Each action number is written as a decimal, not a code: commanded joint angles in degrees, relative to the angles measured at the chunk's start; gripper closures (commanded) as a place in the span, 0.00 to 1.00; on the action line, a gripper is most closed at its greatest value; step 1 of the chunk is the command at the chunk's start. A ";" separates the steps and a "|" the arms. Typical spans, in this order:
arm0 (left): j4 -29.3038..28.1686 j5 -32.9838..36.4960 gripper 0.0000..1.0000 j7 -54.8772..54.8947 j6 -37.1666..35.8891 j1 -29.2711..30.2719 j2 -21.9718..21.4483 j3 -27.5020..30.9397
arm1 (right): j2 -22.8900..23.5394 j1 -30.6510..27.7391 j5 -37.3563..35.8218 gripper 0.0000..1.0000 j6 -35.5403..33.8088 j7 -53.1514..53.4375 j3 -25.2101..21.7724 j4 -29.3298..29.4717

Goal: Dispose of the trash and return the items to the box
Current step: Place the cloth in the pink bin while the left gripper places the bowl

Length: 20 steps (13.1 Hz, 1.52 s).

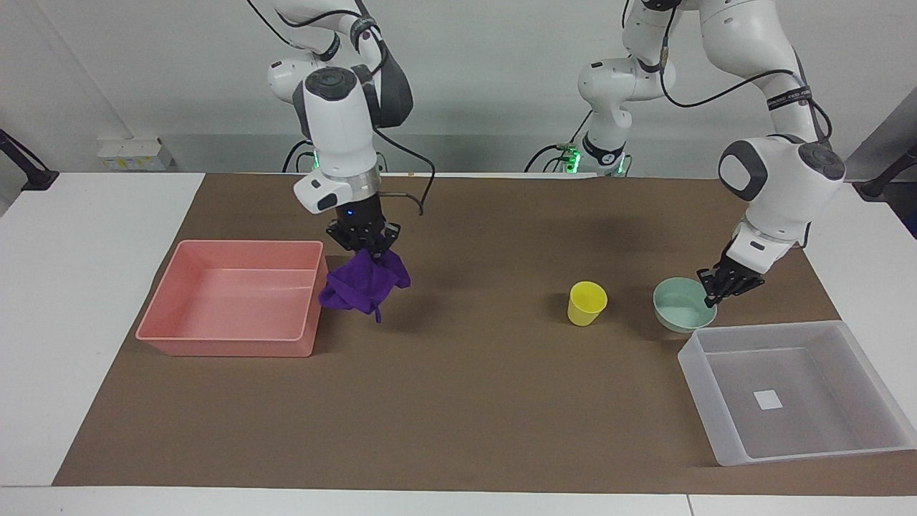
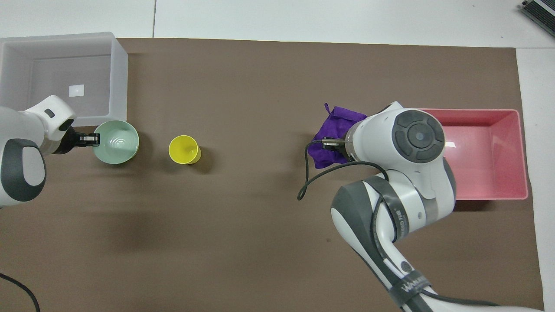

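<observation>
Right now, biggest first: pink tray (image 1: pixel 229 299) at the right arm's end of the table, translucent box (image 1: pixel 795 390) at the left arm's end, both with nothing in them. Purple rag (image 1: pixel 364 284) hangs in the air from the right gripper (image 1: pixel 363 242), beside the pink tray's wall nearest the cup, not over it yet. Rag is soft and light, it droops and a strap end dangles, so a pinch on the bunched top looks right; expect it to swing. Fingers are closed tight on that bunch.

Mint bowl (image 1: pixel 679 304) is just beside the box, on the robots' side. Looks like stiff, light plastic, maybe slippery; the rim is the only real hold. Left gripper (image 1: pixel 718 285) is clamped on that rim, narrow gap. I can't tell if the bowl is off the mat.

Yellow cup (image 1: pixel 587 302) stands upright beside the bowl, untouched.
</observation>
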 commanded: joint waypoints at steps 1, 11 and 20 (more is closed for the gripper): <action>8.17 0.23 1.00 0.35 -2.85 1.38 3.07 -0.32 | -3.62 -7.02 -0.80 1.00 -3.39 -8.53 0.47 -0.70; 45.54 0.93 1.00 0.26 -5.93 5.51 29.17 -0.32 | 6.22 -26.21 1.91 1.00 14.33 -33.01 0.56 -11.40; 34.32 0.93 1.00 0.26 5.23 6.57 29.81 -0.50 | 7.18 -24.55 7.29 0.00 19.27 -33.10 0.56 -15.39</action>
